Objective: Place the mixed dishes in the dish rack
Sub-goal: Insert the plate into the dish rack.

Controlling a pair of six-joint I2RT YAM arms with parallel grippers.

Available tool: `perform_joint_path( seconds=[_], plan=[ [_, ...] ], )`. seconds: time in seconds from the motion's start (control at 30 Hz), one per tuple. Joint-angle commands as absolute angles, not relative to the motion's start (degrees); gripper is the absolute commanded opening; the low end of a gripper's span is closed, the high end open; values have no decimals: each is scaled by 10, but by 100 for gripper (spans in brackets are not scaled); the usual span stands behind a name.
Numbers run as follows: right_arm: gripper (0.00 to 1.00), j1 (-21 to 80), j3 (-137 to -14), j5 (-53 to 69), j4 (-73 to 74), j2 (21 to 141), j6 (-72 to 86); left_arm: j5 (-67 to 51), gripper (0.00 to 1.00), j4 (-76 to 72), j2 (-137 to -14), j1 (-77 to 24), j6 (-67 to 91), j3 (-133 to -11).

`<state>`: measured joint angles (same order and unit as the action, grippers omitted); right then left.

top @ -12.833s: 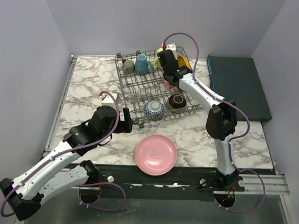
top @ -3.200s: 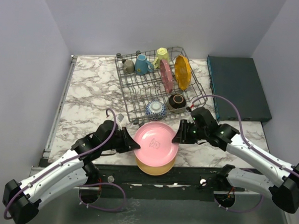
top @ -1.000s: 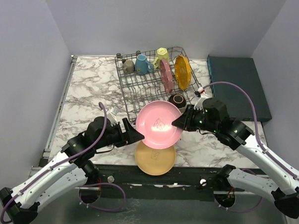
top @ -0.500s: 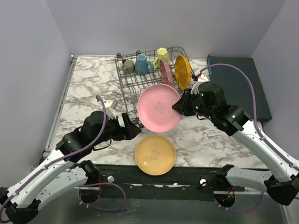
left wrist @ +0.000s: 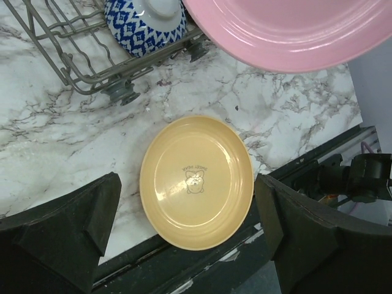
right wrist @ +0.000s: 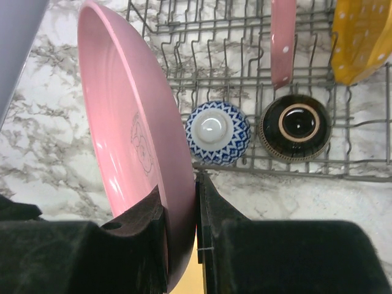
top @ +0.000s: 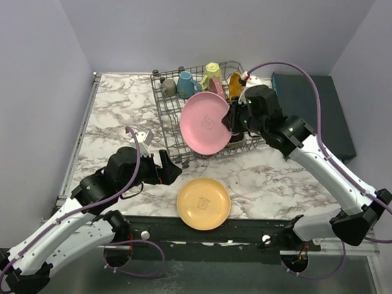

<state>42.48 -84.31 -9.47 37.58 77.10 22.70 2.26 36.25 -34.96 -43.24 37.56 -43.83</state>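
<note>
Dish rack [top: 166, 113] of grey metal wire, standing at the far middle of the white marbled counter [top: 113, 117]. Its far left corner holds 3 mugs: a grey-olive mug [top: 168, 87], a blue mug [top: 185, 86] and a yellow mug [top: 212, 71]. Further right, 2 scalloped plates stand on edge between the tines: a pink white-dotted scalloped plate [right wrist: 282, 37] and an orange white-dotted scalloped plate [right wrist: 361, 43]. In the near row, 2 bowls sit side by side: a blue-and-white patterned small bowl [right wrist: 217, 133] and a dark brown small bowl [right wrist: 296, 127]. The right end effector [right wrist: 180, 205] is closed on the rim of a plain pink round plate [top: 205, 123], 1 finger on each face. The plate is held tilted, face up, clear of the counter, over the near part of the rack. The left end effector [top: 170, 170] hangs well above the counter near the rack's near left corner, its 2 fingers spread wide with nothing between them. A yellow round plate [top: 203, 203] lies flat at the near edge of the counter, apart from the rack. A flat dark teal box [top: 314, 113] lies to the right of the rack.
</note>
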Motion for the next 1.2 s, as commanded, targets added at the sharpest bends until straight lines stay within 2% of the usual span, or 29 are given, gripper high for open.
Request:
perform_joint_path(
  seconds=[0.0,0.6,1.17],
  plan=[
    [0,427,-906,-148,383,808,196,55,99,369,-331,-432,343,-456],
    [0,427,-1051,-270,364,972,130,58,99,357,-308,-432,339,-440],
    [0,427,-1182,-319,364,1101,79,57,99,356,-313,-429,337,-439]
  ],
)
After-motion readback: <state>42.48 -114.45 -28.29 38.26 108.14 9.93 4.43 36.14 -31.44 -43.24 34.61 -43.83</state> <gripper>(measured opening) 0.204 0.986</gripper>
